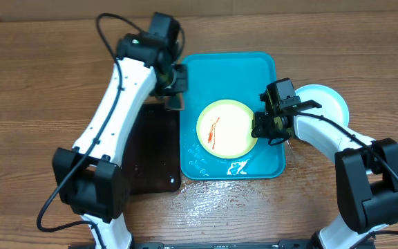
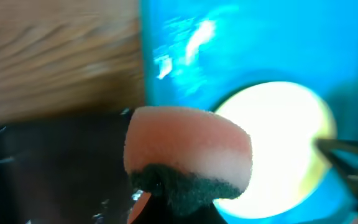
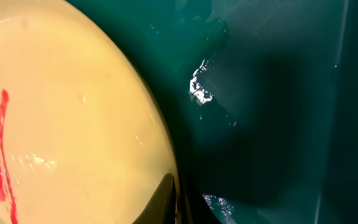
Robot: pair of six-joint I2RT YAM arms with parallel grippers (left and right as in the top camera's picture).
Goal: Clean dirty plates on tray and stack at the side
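Observation:
A pale yellow-green plate [image 1: 226,128] with a red sauce smear [image 1: 213,131] lies in the turquoise tray [image 1: 230,69]. My right gripper [image 1: 260,128] is shut on the plate's right rim. The right wrist view shows one dark finger [image 3: 163,202] on top of the plate [image 3: 67,112] and the other under its edge. A light blue plate [image 1: 325,104] rests on the table right of the tray, partly behind the right arm. My left gripper [image 1: 175,91] hovers at the tray's left edge, shut on a pink sponge [image 2: 188,152] with a dark green scrub side.
A black tray [image 1: 154,149] sits against the turquoise tray's left side. Water puddles [image 1: 237,166] lie on the turquoise tray's near part. Bare wooden table [image 1: 40,90] surrounds both trays.

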